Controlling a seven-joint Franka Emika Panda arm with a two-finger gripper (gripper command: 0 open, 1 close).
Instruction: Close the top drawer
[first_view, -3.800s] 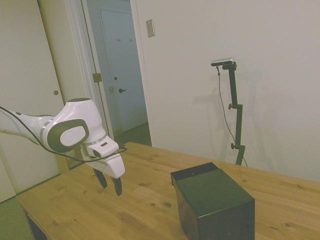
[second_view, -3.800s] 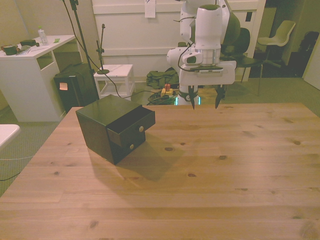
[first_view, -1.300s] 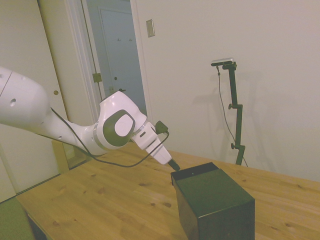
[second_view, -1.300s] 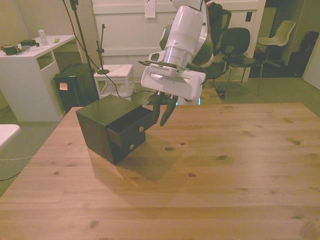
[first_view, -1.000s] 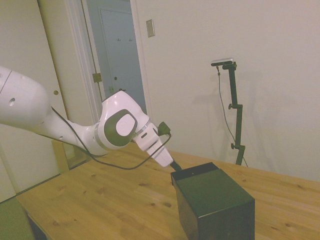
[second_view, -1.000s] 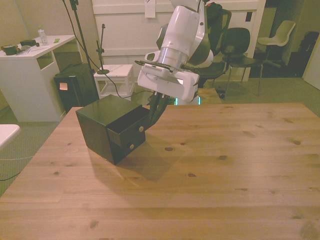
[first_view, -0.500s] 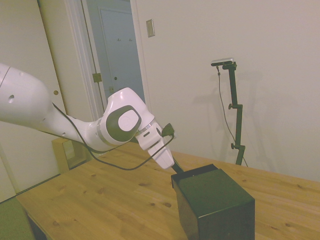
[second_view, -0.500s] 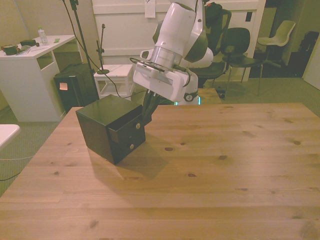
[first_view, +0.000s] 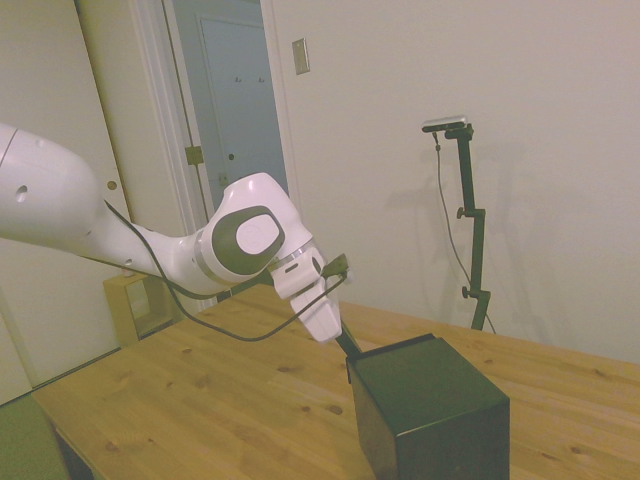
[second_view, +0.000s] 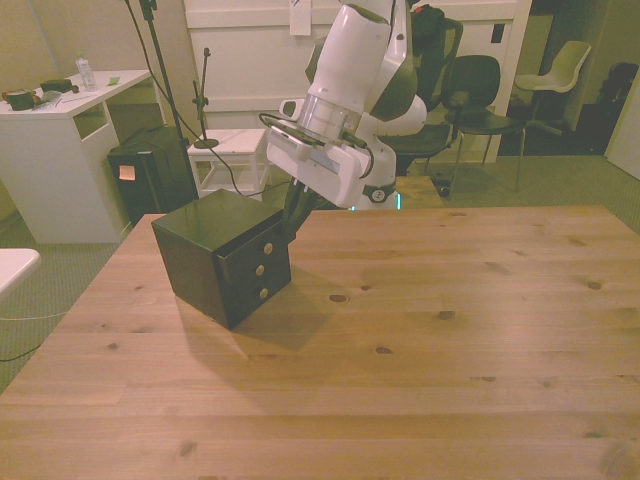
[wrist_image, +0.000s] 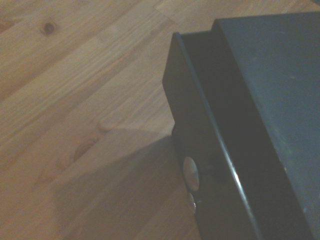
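One black cabinet (second_view: 215, 255) with three knobbed drawers stood near a table (second_view: 420, 340) corner. The top drawer (second_view: 262, 243), earlier protruding, sat nearly flush. The gripper (second_view: 291, 228) pressed its front; finger spread could not be told.

wooden table (second_view: 420, 330); on it: black cabinet (second_view: 205, 255)

Lighting dim, yellowish. Cabinet (second_view: 222, 256) shadow falls toward 4 o'clock across table (second_view: 450, 340). Wrist view soft, blurred.
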